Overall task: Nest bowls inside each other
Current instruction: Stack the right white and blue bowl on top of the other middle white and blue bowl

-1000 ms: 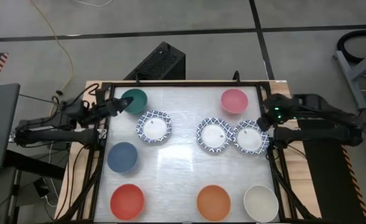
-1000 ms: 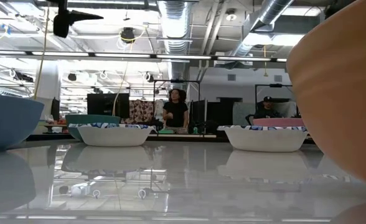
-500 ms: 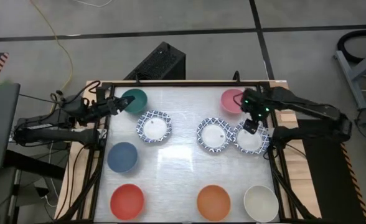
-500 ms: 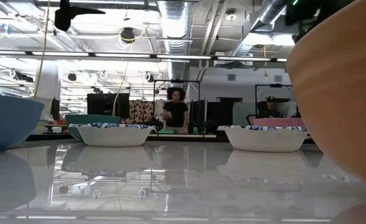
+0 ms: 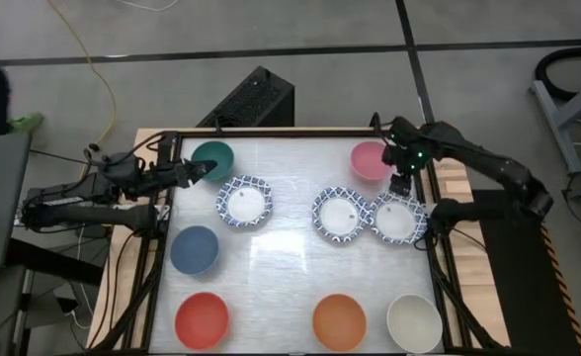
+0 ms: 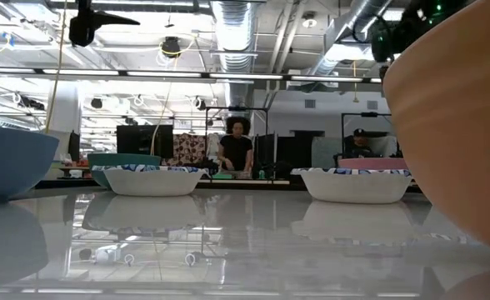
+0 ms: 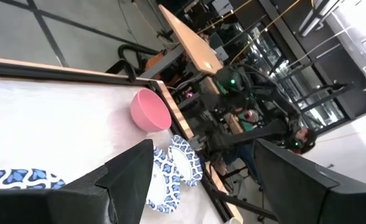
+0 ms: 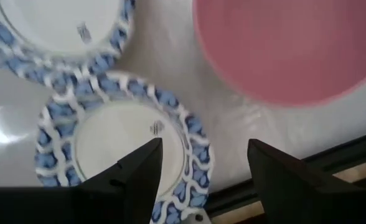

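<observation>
Several small bowls sit upright on the white table. At the far edge are a green bowl (image 5: 212,156) and a pink bowl (image 5: 372,159) (image 8: 282,43). Three blue-and-white patterned bowls (image 5: 244,201) (image 5: 341,215) (image 5: 398,219) sit in a row. Blue (image 5: 194,249), red (image 5: 202,319), orange (image 5: 339,321) and cream (image 5: 414,322) bowls are nearer. My right gripper (image 5: 401,183) (image 8: 201,168) hangs open, pointing down, above the gap between the pink bowl and the right patterned bowl (image 8: 117,146). My left gripper (image 5: 200,170) (image 7: 205,174) stays open, level and high beside the green bowl.
A raised black frame (image 5: 271,133) runs around the table top. The middle of the table, near the patterned bowls, has bare room (image 5: 281,267). In the low view a person (image 6: 237,150) stands in the room far behind the table.
My right gripper has swung in from the table's right edge toward the pink bowl, sinking and rolling as it went. It now hangs over the gap between the pink bowl and the right patterned bowl. No bowl has moved.
</observation>
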Robot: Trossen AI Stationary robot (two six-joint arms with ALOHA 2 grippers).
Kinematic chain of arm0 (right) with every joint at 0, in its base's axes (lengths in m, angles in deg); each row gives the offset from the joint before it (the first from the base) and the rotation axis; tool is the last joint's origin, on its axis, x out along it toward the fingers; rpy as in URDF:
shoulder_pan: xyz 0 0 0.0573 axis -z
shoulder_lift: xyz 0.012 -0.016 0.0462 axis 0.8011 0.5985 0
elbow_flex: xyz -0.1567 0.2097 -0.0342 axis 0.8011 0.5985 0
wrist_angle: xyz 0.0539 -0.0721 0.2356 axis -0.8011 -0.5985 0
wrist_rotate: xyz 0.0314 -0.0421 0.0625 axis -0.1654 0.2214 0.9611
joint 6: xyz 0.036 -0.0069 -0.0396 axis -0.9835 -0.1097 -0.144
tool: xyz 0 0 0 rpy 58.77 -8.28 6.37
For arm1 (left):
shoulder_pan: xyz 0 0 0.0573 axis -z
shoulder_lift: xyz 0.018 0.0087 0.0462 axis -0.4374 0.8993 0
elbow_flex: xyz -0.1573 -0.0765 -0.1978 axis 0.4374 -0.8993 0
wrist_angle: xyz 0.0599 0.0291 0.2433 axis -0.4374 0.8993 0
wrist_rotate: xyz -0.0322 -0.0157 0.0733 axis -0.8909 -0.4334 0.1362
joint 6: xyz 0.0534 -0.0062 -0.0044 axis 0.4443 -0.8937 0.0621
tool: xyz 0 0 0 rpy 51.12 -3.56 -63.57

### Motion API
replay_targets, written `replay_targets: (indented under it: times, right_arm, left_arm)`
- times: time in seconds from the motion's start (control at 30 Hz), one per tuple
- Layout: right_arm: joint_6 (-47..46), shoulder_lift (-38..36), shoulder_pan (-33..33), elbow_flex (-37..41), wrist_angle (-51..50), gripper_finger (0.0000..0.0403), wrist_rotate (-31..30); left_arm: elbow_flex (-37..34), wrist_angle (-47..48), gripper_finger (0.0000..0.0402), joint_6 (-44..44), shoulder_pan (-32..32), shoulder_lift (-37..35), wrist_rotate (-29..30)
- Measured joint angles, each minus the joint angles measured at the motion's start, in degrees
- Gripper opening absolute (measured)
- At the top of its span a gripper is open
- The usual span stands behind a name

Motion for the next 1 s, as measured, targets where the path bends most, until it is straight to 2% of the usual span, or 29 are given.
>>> replay_targets:
  times: [0.2, 0.3, 0.63, 1.0]
  right_arm:
    - [-0.4, -1.3, 0.6, 11.4, 3.9, 0.0254, -0.4]
    - [-1.2, -2.3, 0.5, 15.5, 6.3, 0.0254, -2.9]
    - [-1.1, -1.9, 0.6, 15.1, 8.9, 0.0254, -6.4]
    - [-0.4, 7.8, 0.5, 15.1, 10.2, 0.0254, -6.4]
  left_arm:
    - [0.0, 1.1, 0.0263, 0.0, 0.0, 0.0, 0.2]
    - [0.0, 1.1, 0.0263, 0.0, 0.0, 0.0, 1.0]
    - [0.0, 1.1, 0.0263, 0.0, 0.0, 0.0, 2.1]
    - [0.0, 2.3, 0.0263, 0.0, 0.0, 0.0, 1.8]
